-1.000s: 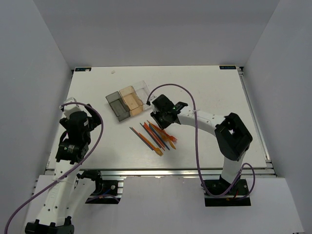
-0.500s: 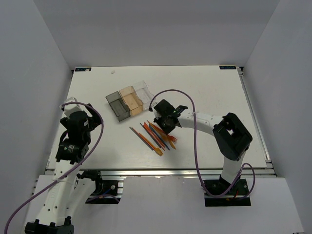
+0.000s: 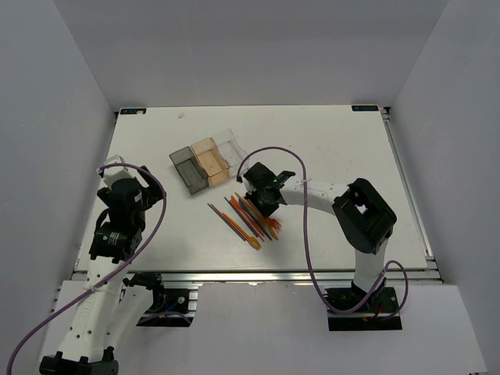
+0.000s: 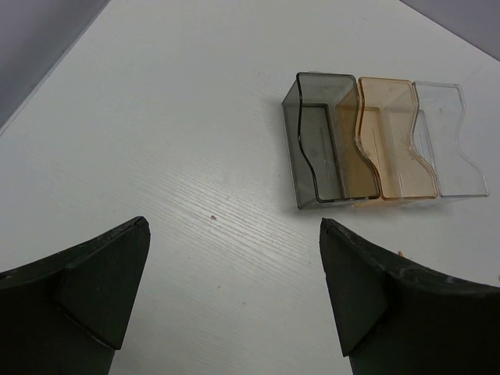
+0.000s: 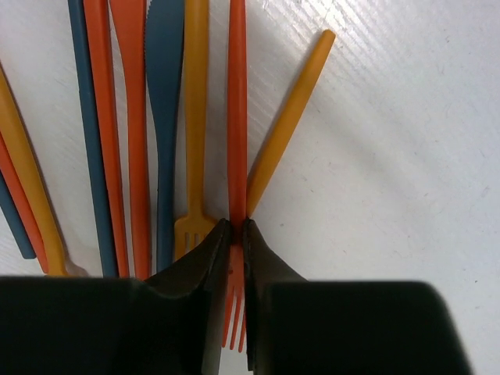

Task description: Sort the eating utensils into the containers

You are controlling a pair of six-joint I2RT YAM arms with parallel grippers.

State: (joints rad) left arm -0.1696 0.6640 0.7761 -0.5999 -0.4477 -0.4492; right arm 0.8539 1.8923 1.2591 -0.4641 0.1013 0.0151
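Note:
Several thin plastic utensils in orange, red and blue lie side by side on the white table. In the right wrist view my right gripper is shut on a red fork, its tines showing between the fingers. A yellow fork, a blue knife and a yellow handle lie beside it. The three joined containers, dark grey, amber and clear, look empty. My left gripper is open and empty above bare table, left of the bins.
The utensil pile lies just in front of the bins. The table's left edge is close to my left arm. My right arm reaches in from the right across the table front.
My right gripper has moved down and slightly toward the front, onto the top of the utensil pile. My left arm has not moved.

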